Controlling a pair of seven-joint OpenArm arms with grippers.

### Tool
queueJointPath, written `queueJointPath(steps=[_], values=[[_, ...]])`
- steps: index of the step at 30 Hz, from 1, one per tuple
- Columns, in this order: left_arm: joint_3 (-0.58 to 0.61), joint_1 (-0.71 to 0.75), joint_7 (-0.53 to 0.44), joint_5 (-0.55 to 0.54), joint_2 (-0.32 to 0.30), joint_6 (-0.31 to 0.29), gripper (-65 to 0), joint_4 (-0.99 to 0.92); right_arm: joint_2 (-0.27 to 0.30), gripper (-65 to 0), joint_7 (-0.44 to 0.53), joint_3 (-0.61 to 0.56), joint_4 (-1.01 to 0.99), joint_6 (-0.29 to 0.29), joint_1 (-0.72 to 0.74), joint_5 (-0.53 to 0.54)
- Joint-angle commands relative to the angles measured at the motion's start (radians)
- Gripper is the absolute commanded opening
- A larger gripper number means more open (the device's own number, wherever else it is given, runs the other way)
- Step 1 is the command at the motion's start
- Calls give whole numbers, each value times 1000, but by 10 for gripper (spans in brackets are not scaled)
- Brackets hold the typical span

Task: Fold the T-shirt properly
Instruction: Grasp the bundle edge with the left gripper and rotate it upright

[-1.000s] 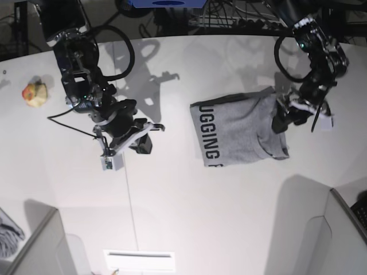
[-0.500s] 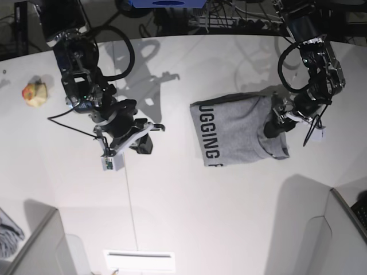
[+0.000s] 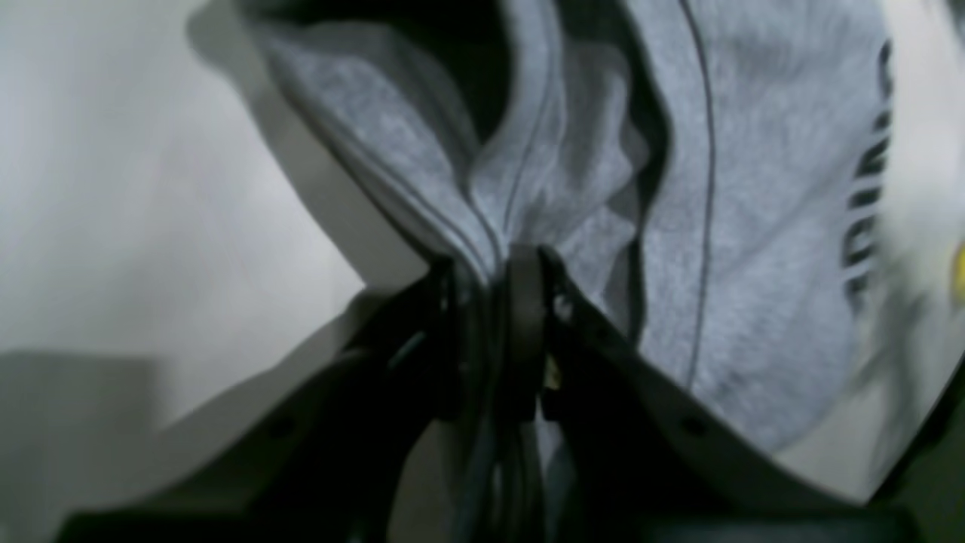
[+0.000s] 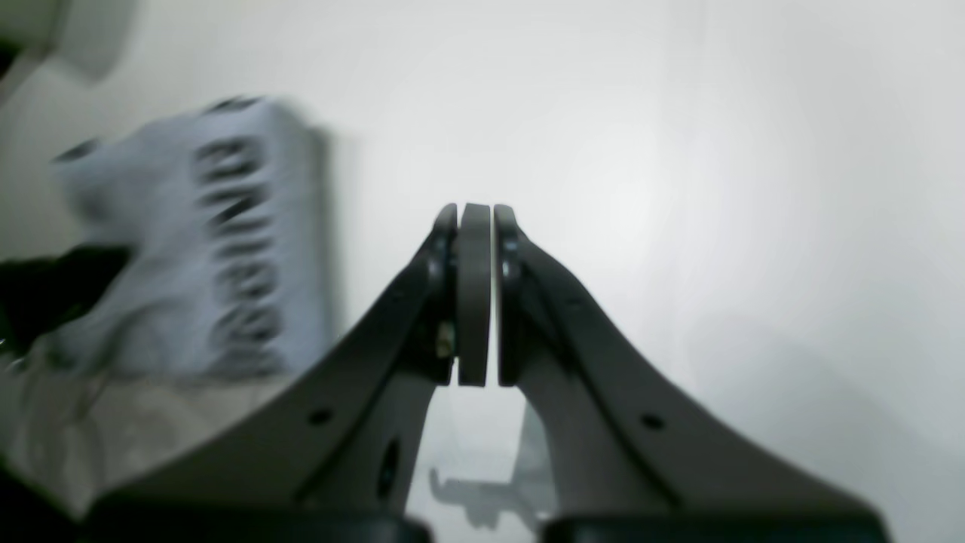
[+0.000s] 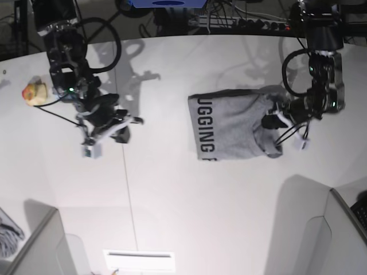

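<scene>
The heather-grey T-shirt [image 5: 232, 127] lies partly folded on the white table, black lettering along its left edge. My left gripper [image 5: 269, 122] is at the shirt's right edge, shut on a bunched fold of the grey T-shirt [image 3: 573, 181], whose layers are pinched between the fingers [image 3: 524, 317] and lifted into ridges. Over bare table well to the left of the shirt, my right gripper [image 5: 121, 129] is shut with nothing in it. Its pads [image 4: 473, 302] press together in the right wrist view, where the lettered T-shirt [image 4: 219, 241] shows blurred at the left.
A small yellow-and-red toy [image 5: 34, 93] sits at the table's far left. A striped grey cloth scrap [image 5: 7, 236] lies at the lower left corner beside a grey panel. Another panel [image 5: 344, 229] stands at the lower right. Cables run along the back edge.
My left gripper has closed on the shirt's right edge, bunching the cloth. The right arm has swung left and back, away from the shirt, still shut.
</scene>
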Motion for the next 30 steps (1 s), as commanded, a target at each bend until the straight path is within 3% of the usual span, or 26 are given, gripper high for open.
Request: queueJointPath(steps=[1,8,14,21,27,30], values=[[63,-32,30,42,-30,7,-650,8,7,-650,18,22,18,8,3,5],[450,-236,30,272,-61,2,-650,6,7,-650,16,122,18,8,-97,5],[689,-379,30,417,-3,1,-650,1,1,-650,22,148,18,8,-183,3],[881,-468,-67,524,91,1,-650,-5,-5,-650,24,148,18,8,-264,2],[1005,-506,-179,607,146,-2,-650,-19,-72,-650,24,205,18,6,-299,-3],[1025,-526,-240,650,182,-74,-650,-88,-92,-650,18,216,20,6,-304,-3]])
